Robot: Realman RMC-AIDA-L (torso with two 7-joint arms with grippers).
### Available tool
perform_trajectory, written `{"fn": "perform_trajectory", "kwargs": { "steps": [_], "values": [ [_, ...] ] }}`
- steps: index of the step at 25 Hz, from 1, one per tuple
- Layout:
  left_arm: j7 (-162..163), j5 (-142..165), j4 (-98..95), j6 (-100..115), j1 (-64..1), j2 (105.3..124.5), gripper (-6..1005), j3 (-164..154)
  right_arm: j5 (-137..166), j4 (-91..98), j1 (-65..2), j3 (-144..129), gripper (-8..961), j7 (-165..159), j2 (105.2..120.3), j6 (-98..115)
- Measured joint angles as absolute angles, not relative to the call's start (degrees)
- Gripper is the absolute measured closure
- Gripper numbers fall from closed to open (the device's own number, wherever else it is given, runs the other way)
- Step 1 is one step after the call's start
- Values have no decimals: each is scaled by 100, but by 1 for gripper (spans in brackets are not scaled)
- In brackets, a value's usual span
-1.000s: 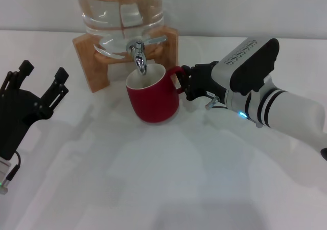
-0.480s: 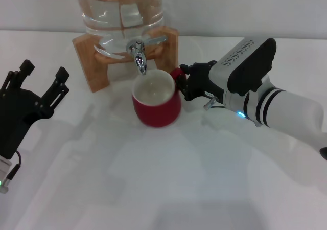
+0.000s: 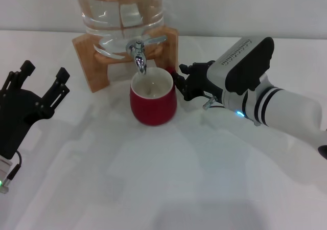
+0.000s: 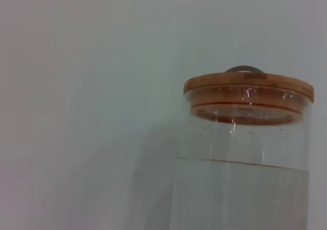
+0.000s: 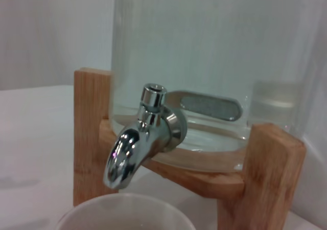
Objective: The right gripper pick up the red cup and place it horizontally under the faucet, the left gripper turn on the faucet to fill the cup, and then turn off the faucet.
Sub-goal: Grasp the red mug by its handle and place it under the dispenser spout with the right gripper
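The red cup (image 3: 153, 101) stands upright on the white table, its cream inside directly below the faucet (image 3: 138, 55). My right gripper (image 3: 179, 83) reaches in from the right and is shut on the cup's handle, which is mostly hidden behind the fingers. The faucet's flat lever (image 3: 156, 39) points right. In the right wrist view the faucet (image 5: 139, 142) hangs just above the cup's white rim (image 5: 125, 211). My left gripper (image 3: 44, 72) sits open at the far left, apart from everything.
The glass water jar (image 3: 120, 9) rests on a wooden stand (image 3: 86, 56) at the back centre. The left wrist view shows the jar's wooden lid (image 4: 248, 89) and the water level. White table (image 3: 153, 179) spreads in front.
The cup has gone from tilted to upright and shifted slightly left under the spout, carried by the right gripper. The left arm has not moved.
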State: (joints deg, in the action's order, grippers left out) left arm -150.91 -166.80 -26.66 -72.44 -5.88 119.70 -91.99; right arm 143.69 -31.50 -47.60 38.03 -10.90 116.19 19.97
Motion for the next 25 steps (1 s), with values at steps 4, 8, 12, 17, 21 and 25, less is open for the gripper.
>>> {"fn": "perform_trajectory", "kwargs": {
  "steps": [4,8,12,17,21,25],
  "values": [
    [-15090,-16682,-2656,-7258,-591,11970,139,-9194,14351,-3155,-4787,3826,720,-1092,11619,1899],
    [-15090,-16682,-2654,-7261,-589,11971,139,-9200,14348,-3157,-4790,3830,720,-1098,11619,1891],
    [-15091,-16682,-2654,-7266,-589,11971,139,-9202,14356,-3164,-4790,3832,719,-1105,11619,1887],
    [-15090,-16682,-2654,-7272,-589,11971,139,-9202,14367,-3173,-4790,3832,719,-1106,11619,1880],
    [-15091,-16682,-2654,-7276,-591,11971,139,-9203,14367,-3182,-4790,3807,719,-1106,11619,1880],
    [-15091,-16682,-2654,-7278,-601,11971,139,-9203,14370,-3195,-4790,3789,719,-1113,11619,1880]
  ]
}}
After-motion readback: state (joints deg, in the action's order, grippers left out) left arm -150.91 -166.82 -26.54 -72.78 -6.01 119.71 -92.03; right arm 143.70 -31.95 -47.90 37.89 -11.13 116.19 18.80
